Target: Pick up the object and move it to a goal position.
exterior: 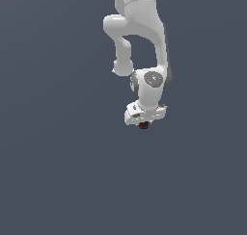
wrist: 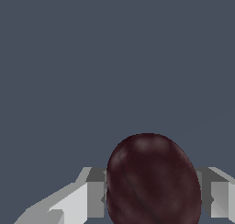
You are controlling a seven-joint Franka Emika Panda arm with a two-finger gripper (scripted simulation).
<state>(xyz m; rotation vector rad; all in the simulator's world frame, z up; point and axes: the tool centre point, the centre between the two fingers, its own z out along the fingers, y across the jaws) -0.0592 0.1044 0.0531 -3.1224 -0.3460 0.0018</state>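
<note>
From outside I see my arm (exterior: 140, 32) hanging over plain grey floor (exterior: 58, 181), open room on every side, with only a dark red lump (exterior: 143, 125) peeking beneath the gripper (exterior: 144, 122). The wrist camera shows what that hides: the fingers (wrist: 94, 198) clamped against both sides of the lump (wrist: 153, 182).

Dark red roundish obj (wrist: 153, 182) (smooth, faintly veined) btwn fingers (wrist: 95, 199)
</note>
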